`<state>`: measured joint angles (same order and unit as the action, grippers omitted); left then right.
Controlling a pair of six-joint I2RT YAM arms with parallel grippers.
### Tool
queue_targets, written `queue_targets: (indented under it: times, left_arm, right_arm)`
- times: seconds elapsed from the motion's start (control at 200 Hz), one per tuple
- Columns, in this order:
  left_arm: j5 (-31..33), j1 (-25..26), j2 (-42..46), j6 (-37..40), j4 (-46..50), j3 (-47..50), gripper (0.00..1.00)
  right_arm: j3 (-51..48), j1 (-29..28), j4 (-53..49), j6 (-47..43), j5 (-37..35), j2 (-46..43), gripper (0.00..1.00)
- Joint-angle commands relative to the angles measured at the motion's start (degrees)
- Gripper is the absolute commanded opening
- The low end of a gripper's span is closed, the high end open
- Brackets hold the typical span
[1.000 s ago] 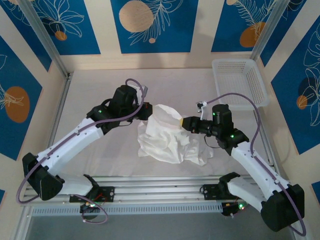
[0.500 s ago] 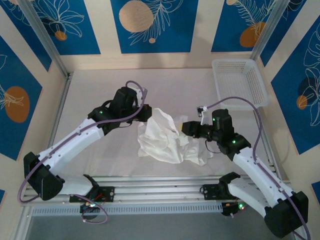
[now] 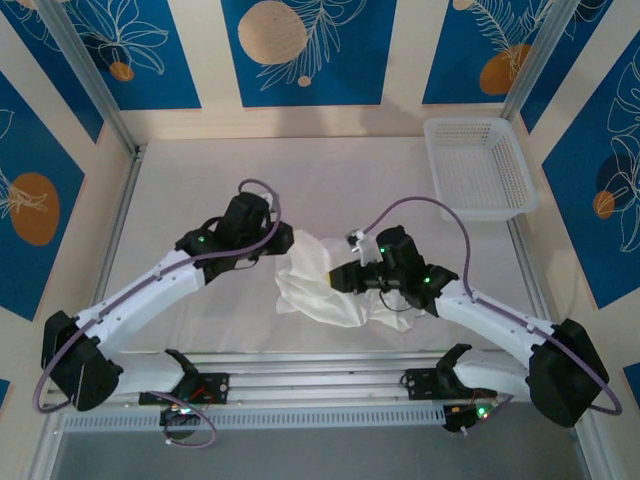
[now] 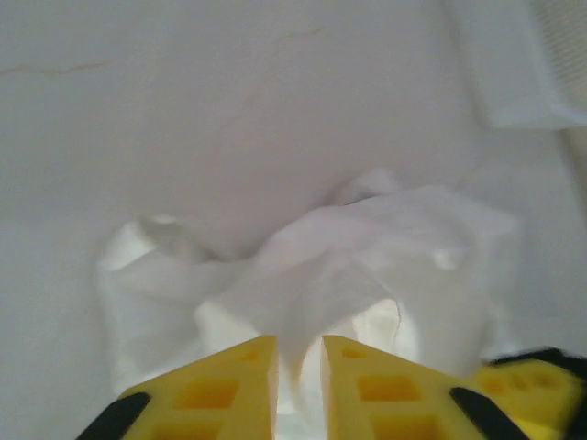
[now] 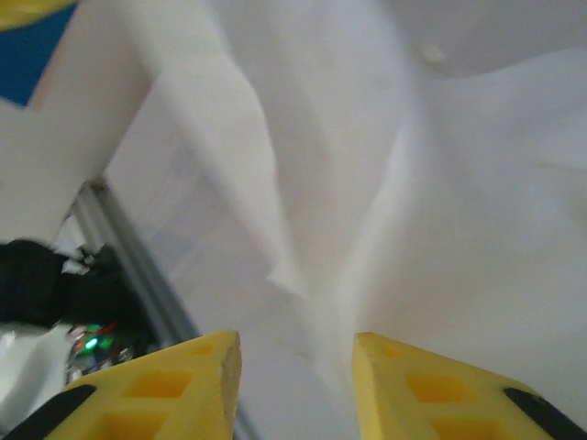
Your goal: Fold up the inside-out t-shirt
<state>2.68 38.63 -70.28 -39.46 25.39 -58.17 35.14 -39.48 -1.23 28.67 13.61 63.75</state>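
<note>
From above: shirt (image 3: 310, 292) in a wrinkled heap at the centre of the table (image 3: 190, 190), between the two arms and well apart from the basket (image 3: 480, 165) out at 1 o'clock.

Left gripper (image 3: 287, 244) at the heap's 10 o'clock edge. From its wrist camera, fingers (image 4: 229, 385) drawn nearly together, only a thin slot between them, with a ridge of white cloth running up into that slot. Judged to be letting go of a fold of the shirt.

Right gripper (image 3: 338, 278) reaching in over the heap from 3 o'clock, tips on or just above the cloth. From its wrist camera, fingers (image 5: 183, 385) parted by a clear gap, cloth spread close ahead and across that gap. No pinch to be made out, so judged open and holding nothing.

As for progress: very little to show. No flat spread, no straight hem, no sleeve or collar laid out, no crease resembling a deliberate fold. Outward face of the fabric: impossible to tell from these views.

Left to do, by this reading: nearly everything. Find the shoulders or two matching corners, lift and draw the cloth flat, smooth it across the table, bring the sleeves in, then fold hem toward neck. Probably a regrasp stage, with both sides free to seek a better hold.
</note>
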Motion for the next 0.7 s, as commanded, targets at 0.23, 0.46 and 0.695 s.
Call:
queue_targets:
  times: [0.23, 0.46, 0.695]
  left_arm:
    - [10.8, -3.0, 13.0, -3.3, 0.1, 7.3, 0.39]
    - [14.2, -3.2, 16.4, -3.4, 2.0, 7.1, 0.39]
    - [17.4, -3.2, 21.8, -1.4, 4.4, 9.0, 0.4]
  right_arm:
    - [6.6, -1.2, -9.4, -9.1, -13.3, -4.4, 0.33]
    - [40.4, -5.8, -39.9, 3.4, -26.0, 22.9, 0.28]
    - [71.2, -15.0, -63.1, 8.1, -42.1, 49.0, 0.43]
